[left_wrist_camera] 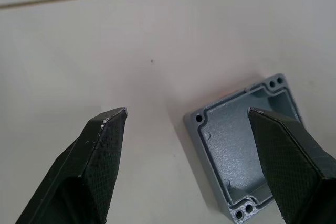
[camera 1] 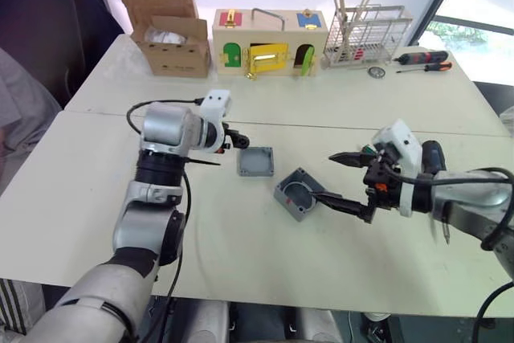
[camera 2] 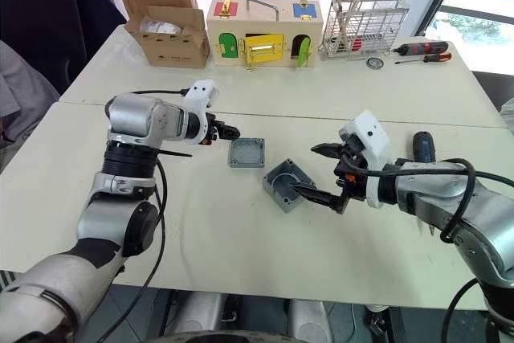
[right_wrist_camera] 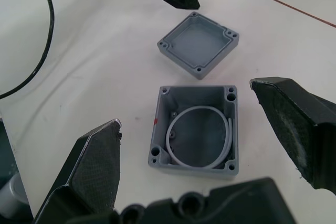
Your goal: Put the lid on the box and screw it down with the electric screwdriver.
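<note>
Mid-desk (camera 1: 96,222), the open left claw (left_wrist_camera: 186,116) faces the lid (camera 1: 255,161); the open right claw (right_wrist_camera: 197,114) hovers above the box (camera 1: 297,193), not touching.

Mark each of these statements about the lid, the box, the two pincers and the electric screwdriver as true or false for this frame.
1. The lid is already seated on the box. False: it lies apart from the box on the table, hollow side up.
2. The right pincer is open, hovering above the box. True.
3. The left pincer is shut on the lid. False: it is open at the lid, one finger over it.
4. A pale ring lies inside the open box. True.
5. The electric screwdriver is held in the right pincer. False: it lies on the table beside the right arm.
</note>
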`<move>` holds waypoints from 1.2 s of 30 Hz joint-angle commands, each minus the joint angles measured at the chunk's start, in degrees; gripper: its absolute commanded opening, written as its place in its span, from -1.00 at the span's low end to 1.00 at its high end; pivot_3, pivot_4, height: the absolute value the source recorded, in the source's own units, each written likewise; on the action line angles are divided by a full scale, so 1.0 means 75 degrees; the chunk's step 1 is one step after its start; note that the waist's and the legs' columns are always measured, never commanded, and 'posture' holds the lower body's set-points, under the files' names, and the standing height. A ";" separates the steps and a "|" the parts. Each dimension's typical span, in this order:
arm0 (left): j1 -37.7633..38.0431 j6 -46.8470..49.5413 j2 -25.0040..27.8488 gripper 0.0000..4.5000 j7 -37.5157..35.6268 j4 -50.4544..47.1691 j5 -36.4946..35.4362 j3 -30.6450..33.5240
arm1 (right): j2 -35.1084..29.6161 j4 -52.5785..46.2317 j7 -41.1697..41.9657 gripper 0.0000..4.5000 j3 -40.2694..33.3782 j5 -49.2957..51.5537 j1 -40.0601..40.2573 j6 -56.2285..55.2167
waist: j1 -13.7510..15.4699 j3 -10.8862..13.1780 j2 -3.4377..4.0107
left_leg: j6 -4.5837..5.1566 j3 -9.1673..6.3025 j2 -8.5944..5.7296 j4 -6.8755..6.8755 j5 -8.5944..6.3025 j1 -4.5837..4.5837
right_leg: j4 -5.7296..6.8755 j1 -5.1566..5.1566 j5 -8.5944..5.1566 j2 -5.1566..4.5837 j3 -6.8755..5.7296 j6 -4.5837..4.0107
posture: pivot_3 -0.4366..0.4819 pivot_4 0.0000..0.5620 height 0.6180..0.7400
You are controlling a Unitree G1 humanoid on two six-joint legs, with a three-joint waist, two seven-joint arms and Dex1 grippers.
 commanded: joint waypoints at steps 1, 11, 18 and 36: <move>-0.0124 -0.0010 -0.0059 0.67 -0.0001 0.0078 -0.0216 -0.0375 | 0.0024 -0.0424 -0.0217 1.00 -0.0370 0.0040 0.0152 0.0039 | 0.0012 0.0000 0.0000 | -0.0002 0.0000 -0.0001 0.0000 0.0001 0.0000 | 0.0002 0.0000 0.0000 -0.0002 0.0000 0.0000 | -0.05 -0.47 0.84; 0.0008 -0.0447 -0.0154 0.08 -0.0041 0.0666 -0.0254 -0.1345 | 0.0362 -0.0766 -0.0890 1.00 -0.0494 -0.0046 0.0525 0.0088 | 0.0067 -0.0008 0.0007 | -0.0008 0.0002 -0.0008 0.0000 0.0004 0.0013 | 0.0005 0.0013 0.0001 -0.0014 0.0001 -0.0002 | -0.05 -0.47 0.84; 0.0138 -0.0376 -0.0219 -0.99 0.0113 0.0448 -0.0392 -0.1209 | 0.0357 -0.0691 -0.1013 1.00 -0.0508 -0.0083 0.0488 0.0066 | 0.0181 -0.0008 0.0007 | -0.0007 0.0003 -0.0009 0.0000 0.0004 0.0013 | 0.0001 0.0013 0.0001 -0.0015 0.0001 -0.0002 | -0.05 -0.47 0.84; 0.1162 -0.6755 0.0475 -0.99 -0.0040 -0.2244 -0.0795 0.0067 | 0.4284 0.2952 -0.2553 1.00 -0.0334 0.1536 -0.2337 -0.0048 | 0.0132 -0.0006 0.0003 | -0.0030 0.0035 -0.0023 -0.0010 0.0017 -0.0004 | 0.0022 -0.0032 0.0006 -0.0052 0.0003 -0.0005 | -0.05 -0.47 0.84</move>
